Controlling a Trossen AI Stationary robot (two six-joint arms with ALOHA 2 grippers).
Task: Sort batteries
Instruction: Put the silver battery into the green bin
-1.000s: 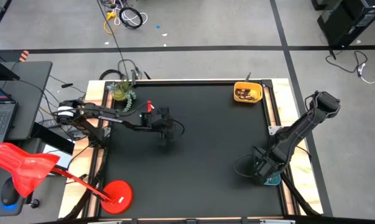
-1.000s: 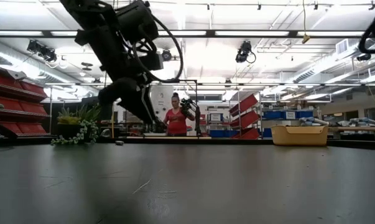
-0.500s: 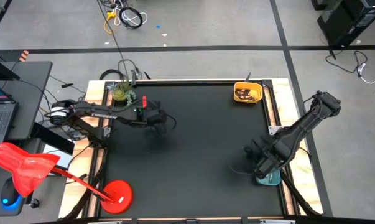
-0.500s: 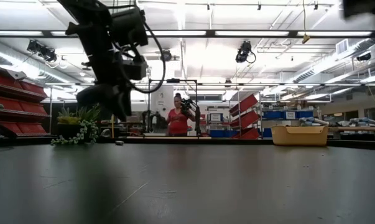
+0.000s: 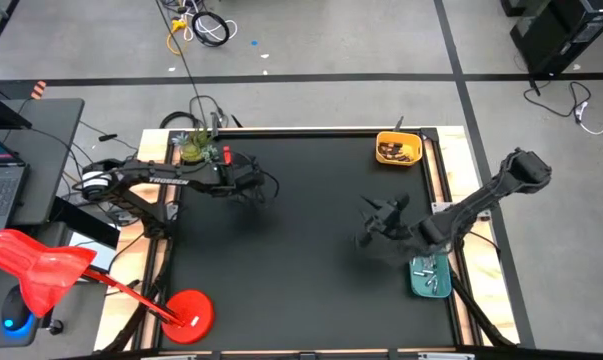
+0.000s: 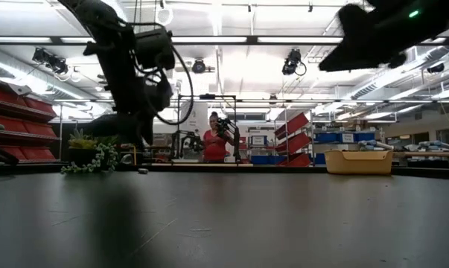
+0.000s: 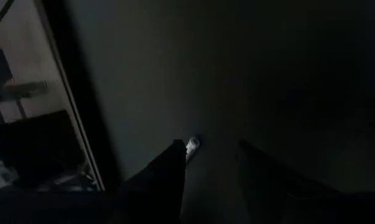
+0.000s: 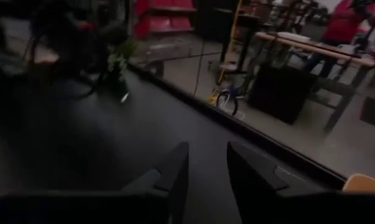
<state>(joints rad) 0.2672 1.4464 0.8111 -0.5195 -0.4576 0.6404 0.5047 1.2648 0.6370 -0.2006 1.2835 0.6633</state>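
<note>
My high camera looks straight down from well above and takes in the whole black table point(image 5: 301, 230), both arms and the surrounding floor. My low camera sits at the table's near edge at surface height, facing level across it to the far yellow tray point(image 6: 358, 161) and plant point(image 6: 90, 152), which the high view shares. Each wrist camera looks closely past its own fingers: the left at the tabletop, the right across the table into the room.
</note>
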